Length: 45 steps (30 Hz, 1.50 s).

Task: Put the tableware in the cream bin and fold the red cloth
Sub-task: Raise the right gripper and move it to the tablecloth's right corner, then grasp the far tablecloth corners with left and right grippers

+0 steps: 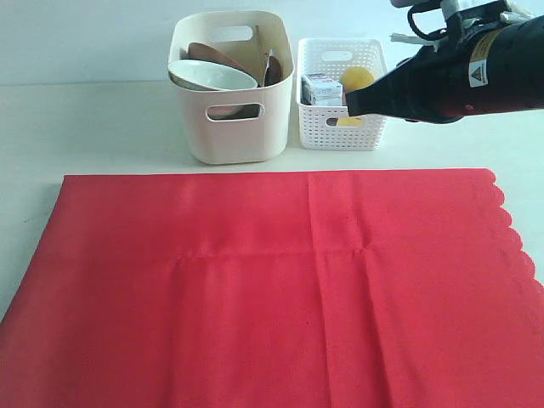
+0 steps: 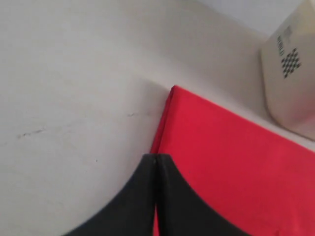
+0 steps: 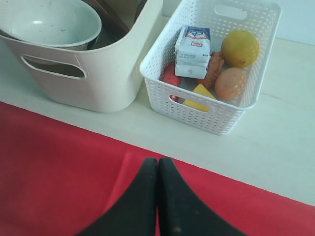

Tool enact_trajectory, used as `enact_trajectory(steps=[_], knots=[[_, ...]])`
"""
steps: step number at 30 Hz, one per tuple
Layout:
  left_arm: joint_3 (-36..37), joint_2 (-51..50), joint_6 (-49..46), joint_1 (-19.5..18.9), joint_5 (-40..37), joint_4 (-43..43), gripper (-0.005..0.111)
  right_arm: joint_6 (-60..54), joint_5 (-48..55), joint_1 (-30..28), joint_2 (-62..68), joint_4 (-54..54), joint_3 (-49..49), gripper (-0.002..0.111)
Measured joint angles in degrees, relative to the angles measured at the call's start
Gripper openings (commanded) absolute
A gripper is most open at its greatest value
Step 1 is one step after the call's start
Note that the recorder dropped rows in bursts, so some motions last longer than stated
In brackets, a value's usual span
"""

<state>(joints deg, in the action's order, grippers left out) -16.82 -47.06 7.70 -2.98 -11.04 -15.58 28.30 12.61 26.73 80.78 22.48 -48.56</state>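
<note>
The red cloth (image 1: 272, 289) lies spread flat across the table, its scalloped edge at the right. Behind it stands the cream bin (image 1: 229, 127), holding the pale bowl (image 1: 212, 76) and a brown plate (image 1: 217, 55). The other tableware is hidden or hard to make out. My right gripper (image 1: 348, 105) hangs shut and empty in front of the white basket. In the right wrist view it (image 3: 158, 160) is above the cloth (image 3: 59, 167), near the bin (image 3: 98, 73) and bowl (image 3: 49, 22). My left gripper (image 2: 156, 156) is shut over the cloth's (image 2: 236, 157) side edge near a corner.
A white lattice basket (image 1: 340, 127) stands right of the bin. In the right wrist view the basket (image 3: 216, 115) holds a milk carton (image 3: 193, 45), lemon (image 3: 239, 47), egg (image 3: 230, 83) and cheese (image 3: 199, 96). Bare table (image 1: 102, 127) lies left of the bin.
</note>
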Motion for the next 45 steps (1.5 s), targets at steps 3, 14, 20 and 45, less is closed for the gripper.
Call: enact_trajectory(steps=[3,14,20,45], knots=[[0.0,-4.5,-0.1,0.0,-0.1,-0.5,0.01,0.0,0.0,0.0,0.0,0.0,0.0,0.0],[0.0,-15.8,-0.1,0.0,0.5,-3.7,0.052,0.0,2.4,0.0,0.4,4.5,0.0,0.0],[-0.8,-18.2,-2.4,2.6,1.1,-4.1,0.065,4.4,5.3,-3.9,6.8,11.2,0.0,0.0],[-15.8,-33.8,-12.3,6.6,-7.0,-3.9,0.089,8.0,7.0,-8.5,20.1,4.3,0.0,0.0]])
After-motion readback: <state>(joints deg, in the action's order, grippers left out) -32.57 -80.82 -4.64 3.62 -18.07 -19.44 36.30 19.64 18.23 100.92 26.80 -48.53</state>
